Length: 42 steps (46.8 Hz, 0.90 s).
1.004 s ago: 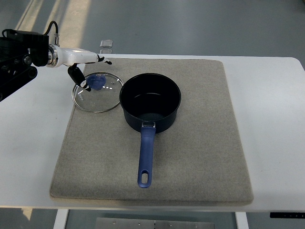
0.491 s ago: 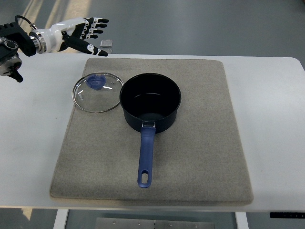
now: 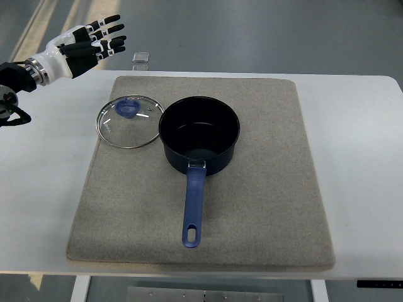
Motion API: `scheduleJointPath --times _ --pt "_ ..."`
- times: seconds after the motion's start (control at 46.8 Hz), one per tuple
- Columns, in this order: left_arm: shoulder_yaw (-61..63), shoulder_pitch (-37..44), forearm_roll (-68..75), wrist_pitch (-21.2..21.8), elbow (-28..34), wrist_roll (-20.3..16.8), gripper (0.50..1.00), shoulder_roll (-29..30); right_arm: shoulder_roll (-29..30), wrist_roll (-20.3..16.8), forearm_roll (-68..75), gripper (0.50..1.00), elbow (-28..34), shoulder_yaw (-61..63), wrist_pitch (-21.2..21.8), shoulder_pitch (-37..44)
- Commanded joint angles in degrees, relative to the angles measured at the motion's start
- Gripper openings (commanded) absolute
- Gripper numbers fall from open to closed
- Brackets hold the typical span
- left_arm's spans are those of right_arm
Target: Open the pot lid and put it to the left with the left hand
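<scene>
Lid point(image 3: 129, 122) flat on mat point(image 3: 264, 207), left of pot point(image 3: 199, 134); left hand point(image 3: 85, 43) fingers spread, empty.

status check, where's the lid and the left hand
Left hand open, empty, clear of table. Glass lid flat on mat, left of the open pot. Nothing in the way.

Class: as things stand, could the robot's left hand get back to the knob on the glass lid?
Probably yes. The left hand hovers open beyond the table's far left corner, and nothing lies between it and the lid; its blue knob faces up, uncovered.
</scene>
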Motion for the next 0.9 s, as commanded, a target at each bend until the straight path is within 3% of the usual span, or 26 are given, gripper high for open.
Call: scheduleJointPath --times 0.0,0.107,0.192,0.406,0.491,0.875 --pt "-0.52 1.20 -0.98 -2.96 2.72 0.30 0.994 -0.75 0.00 -0.01 0.00 0.915 0.00 0.02 0.00 0.00" --pt "-0.69 2.61 -1.06 -2.96 4.05 0.65 0.994 -1.54 0.00 -0.01 0.00 0.915 0.00 0.02 0.00 0.00" --pt "-1.13 3.14 -1.68 -2.96 4.05 3.11 0.994 -1.63 0.00 -0.01 0.00 0.915 0.00 0.02 0.00 0.00" --pt "-7.98 4.81 -12.74 -2.96 4.22 16.20 0.994 -2.59 0.00 -0.01 0.00 0.915 0.00 0.02 0.00 0.00" --pt "-10.27 5.34 -17.40 -2.96 4.40 18.93 0.994 -3.03 0.00 -0.01 0.00 0.915 0.00 0.02 0.00 0.00" --pt "-11.15 6.83 -21.89 -2.96 4.40 18.59 0.994 -5.94 0.00 -0.01 0.00 0.915 0.00 0.02 0.00 0.00"
